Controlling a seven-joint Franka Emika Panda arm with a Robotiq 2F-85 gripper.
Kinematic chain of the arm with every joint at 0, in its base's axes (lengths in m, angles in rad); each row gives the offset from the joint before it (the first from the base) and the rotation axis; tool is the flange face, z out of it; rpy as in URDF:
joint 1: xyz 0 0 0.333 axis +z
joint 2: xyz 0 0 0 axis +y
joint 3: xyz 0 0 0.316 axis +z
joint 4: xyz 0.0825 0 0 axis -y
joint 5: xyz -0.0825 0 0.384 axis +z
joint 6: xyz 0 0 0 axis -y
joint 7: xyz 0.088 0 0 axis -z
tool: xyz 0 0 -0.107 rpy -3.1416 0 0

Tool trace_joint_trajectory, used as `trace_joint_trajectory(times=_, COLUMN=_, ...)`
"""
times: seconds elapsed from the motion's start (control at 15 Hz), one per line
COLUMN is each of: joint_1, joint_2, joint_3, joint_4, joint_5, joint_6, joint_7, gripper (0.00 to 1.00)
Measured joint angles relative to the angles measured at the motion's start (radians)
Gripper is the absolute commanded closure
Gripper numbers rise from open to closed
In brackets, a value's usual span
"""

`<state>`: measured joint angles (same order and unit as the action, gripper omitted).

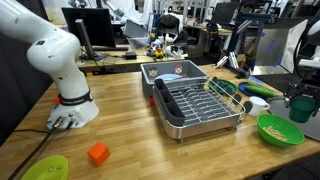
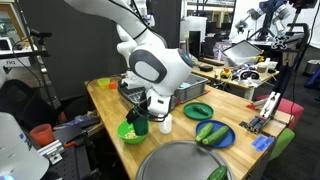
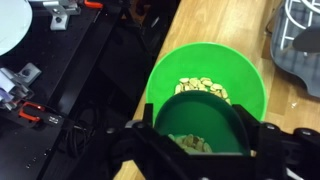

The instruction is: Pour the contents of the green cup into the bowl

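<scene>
Green | one cup [image 3: 205,118] | one bowl [image 3: 160,78] | one hand [image 3: 205,140] pinching the cup over bowl

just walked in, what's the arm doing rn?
The arm's pincer is shut on the green cup and holds it over the lime-green bowl, near the edge of the wooden table. Yellowish-tan bits lie in the bowl. The cup holds some of these bits too.

The green cup [image 3: 205,128] is dark, the bowl [image 3: 168,72] lime-green.
</scene>
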<state>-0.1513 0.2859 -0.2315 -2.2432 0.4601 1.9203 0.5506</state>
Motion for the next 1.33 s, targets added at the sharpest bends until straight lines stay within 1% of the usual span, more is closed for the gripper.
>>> trace_joint_trajectory(times=0.13, joint_1=0.029, joint_2=-0.044, joint_3=0.001, joint_4=-0.043, joint_5=-0.057, joint_6=0.020, joint_7=0.074, gripper=0.48)
trace_joint_trajectory(times=0.33, joint_1=0.078, joint_2=-0.095, joint_3=0.013, joint_4=-0.095, joint_5=-0.158, joint_6=0.090, joint_7=0.219, gripper=0.48)
trace_joint_trajectory(times=0.67, joint_1=0.140, joint_2=-0.112, joint_3=0.055, joint_4=-0.121, joint_5=-0.340, joint_6=0.195, joint_7=0.467, gripper=0.48)
trace_joint_trajectory(times=0.93, joint_1=0.162, joint_2=-0.112, joint_3=0.075, joint_4=-0.123, joint_5=-0.455, joint_6=0.205, joint_7=0.633, gripper=0.48)
trace_joint_trajectory(times=1.33, joint_1=0.166, joint_2=-0.111, joint_3=0.095, joint_4=-0.121, joint_5=-0.529, joint_6=0.185, joint_7=0.783, gripper=0.48)
